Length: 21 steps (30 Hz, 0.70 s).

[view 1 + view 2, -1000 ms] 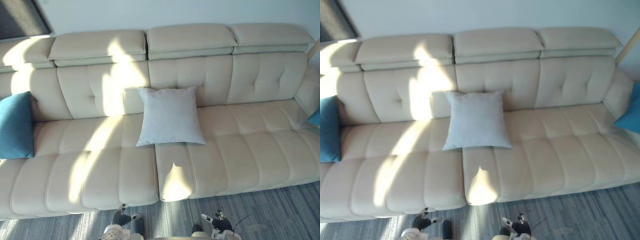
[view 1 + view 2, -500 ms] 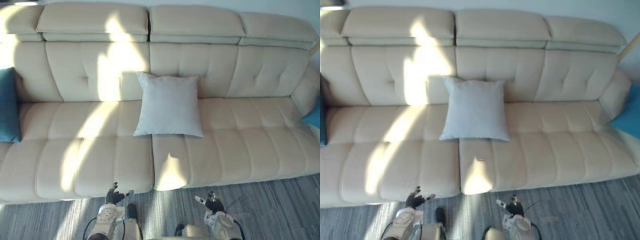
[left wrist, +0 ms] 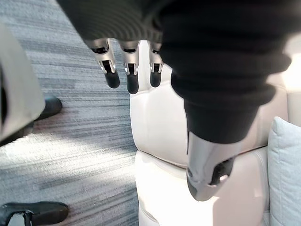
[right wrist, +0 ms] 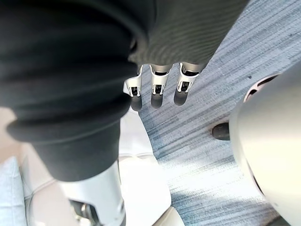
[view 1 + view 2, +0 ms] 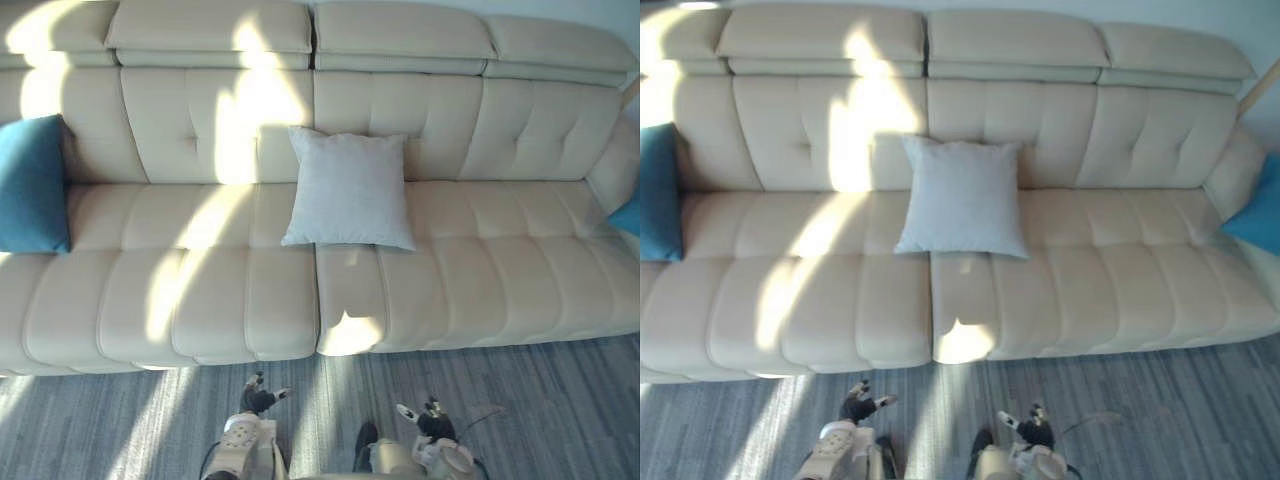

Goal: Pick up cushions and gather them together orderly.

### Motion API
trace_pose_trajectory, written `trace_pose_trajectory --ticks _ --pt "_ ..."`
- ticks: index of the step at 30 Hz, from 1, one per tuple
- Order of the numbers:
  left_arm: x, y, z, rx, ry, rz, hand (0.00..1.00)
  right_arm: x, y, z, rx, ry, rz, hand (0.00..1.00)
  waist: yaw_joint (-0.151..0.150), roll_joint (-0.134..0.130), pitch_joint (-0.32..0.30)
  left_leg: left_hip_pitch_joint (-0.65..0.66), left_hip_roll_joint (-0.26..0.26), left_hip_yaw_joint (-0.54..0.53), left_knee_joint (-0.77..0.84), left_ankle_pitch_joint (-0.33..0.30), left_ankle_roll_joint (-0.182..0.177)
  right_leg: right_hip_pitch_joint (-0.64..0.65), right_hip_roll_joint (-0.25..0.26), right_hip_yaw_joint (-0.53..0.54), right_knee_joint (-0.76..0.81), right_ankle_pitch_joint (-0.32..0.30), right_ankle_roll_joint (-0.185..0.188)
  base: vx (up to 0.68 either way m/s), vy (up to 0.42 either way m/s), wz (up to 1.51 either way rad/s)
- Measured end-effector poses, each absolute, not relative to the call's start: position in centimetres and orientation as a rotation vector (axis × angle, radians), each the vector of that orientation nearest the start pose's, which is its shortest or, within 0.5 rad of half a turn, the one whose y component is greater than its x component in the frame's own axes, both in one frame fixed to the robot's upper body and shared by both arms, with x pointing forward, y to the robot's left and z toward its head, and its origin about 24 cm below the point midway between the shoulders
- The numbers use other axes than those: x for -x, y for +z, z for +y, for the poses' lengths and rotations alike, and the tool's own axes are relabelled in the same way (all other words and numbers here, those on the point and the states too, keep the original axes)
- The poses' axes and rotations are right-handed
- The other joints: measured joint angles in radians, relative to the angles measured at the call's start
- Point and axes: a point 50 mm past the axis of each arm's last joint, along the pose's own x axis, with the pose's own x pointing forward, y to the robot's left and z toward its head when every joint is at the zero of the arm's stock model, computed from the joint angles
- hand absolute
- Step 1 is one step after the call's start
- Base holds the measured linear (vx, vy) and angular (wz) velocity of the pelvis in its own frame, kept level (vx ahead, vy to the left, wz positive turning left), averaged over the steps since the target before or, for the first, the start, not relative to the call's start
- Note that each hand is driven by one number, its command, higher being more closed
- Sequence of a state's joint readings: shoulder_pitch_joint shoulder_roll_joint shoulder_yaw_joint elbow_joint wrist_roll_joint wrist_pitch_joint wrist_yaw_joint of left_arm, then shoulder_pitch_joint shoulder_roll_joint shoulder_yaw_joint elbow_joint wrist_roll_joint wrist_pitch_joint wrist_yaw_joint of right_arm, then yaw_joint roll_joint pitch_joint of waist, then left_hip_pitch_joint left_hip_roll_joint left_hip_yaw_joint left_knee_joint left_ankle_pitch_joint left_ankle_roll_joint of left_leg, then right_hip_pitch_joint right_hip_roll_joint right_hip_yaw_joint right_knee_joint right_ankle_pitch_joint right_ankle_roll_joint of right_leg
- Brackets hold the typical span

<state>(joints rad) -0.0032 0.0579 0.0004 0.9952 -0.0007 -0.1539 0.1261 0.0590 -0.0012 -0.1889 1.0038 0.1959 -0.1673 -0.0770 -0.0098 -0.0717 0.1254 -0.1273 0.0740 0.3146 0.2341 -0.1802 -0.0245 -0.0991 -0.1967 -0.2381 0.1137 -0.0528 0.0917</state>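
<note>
A pale grey cushion leans against the backrest in the middle of a long cream sofa. A blue cushion stands at the sofa's left end. Part of another blue cushion pokes in at the right armrest. My left hand hangs low over the carpet in front of the sofa, fingers straight, holding nothing. My right hand hangs beside it, also open and holding nothing. The left wrist view shows the grey cushion's edge past my fingers.
Grey striped carpet lies in front of the sofa. Patches of sunlight fall across the seats and backrest. A dark shoe rests on the carpet in the left wrist view.
The camera has shifted, so the whole sofa sits a little higher and further right than before. Both hands stay low by the carpet and hold nothing. The cushions have not moved.
</note>
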Motion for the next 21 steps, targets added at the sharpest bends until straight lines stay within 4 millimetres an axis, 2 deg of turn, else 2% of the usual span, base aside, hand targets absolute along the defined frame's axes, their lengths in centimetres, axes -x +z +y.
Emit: trace_pose_trajectory --ticks 2,6,10,11,15,21 --pt "-15.1 -13.9 17.9 -0.114 0.147 0.836 0.0 -11.7 -15.2 -18.8 -0.206 -0.393 0.903 0.0 -0.003 0.017 -0.012 0.01 -0.026 -0.01 -0.02 0.013 0.015 0.028 -0.011 0.004 -0.032 0.032 0.001 0.0 0.128 0.19" --pt "-14.2 -14.5 18.0 -0.124 0.142 0.878 0.0 -11.3 -15.4 -19.4 -0.187 -0.396 0.931 0.0 -0.006 0.045 -0.032 0.058 -0.044 -0.017 -0.051 0.026 0.013 0.068 -0.007 0.008 -0.055 0.038 0.007 0.02 0.02 0.01" --pt "-13.6 -14.7 18.0 -0.134 0.133 0.898 0.0 -11.8 -15.2 -19.4 -0.153 -0.368 0.927 0.0 -0.006 0.042 -0.036 0.088 -0.033 -0.025 -0.082 0.041 0.003 0.083 0.012 0.008 -0.072 0.034 0.001 0.02 -0.049 -0.04" --pt "-11.6 -15.5 18.6 -0.147 0.134 0.974 0.0 -11.3 -15.5 -19.5 -0.112 -0.348 0.962 0.0 -0.006 0.028 -0.084 0.198 -0.057 -0.054 -0.248 0.107 0.0 0.121 0.024 0.029 -0.109 0.041 -0.008 0.02 -0.041 -0.05" --pt "-11.6 -15.5 18.6 -0.147 0.134 0.974 0.0 -11.2 -15.5 -19.5 -0.112 -0.348 0.964 0.0 -0.006 0.028 -0.085 0.198 -0.057 -0.054 -0.248 0.107 0.0 0.119 0.024 0.03 -0.106 0.041 -0.008 0.0 0.0 0.0" --pt "-11.4 -15.6 18.6 -0.138 0.13 0.983 0.0 -9.3 -16.0 -19.7 -0.116 -0.365 1.01 0.0 -0.019 0.035 -0.094 0.201 -0.052 -0.037 -0.251 0.108 -0.001 0.12 0.025 0.033 -0.114 0.042 -0.006 0.0 -0.001 -0.03"
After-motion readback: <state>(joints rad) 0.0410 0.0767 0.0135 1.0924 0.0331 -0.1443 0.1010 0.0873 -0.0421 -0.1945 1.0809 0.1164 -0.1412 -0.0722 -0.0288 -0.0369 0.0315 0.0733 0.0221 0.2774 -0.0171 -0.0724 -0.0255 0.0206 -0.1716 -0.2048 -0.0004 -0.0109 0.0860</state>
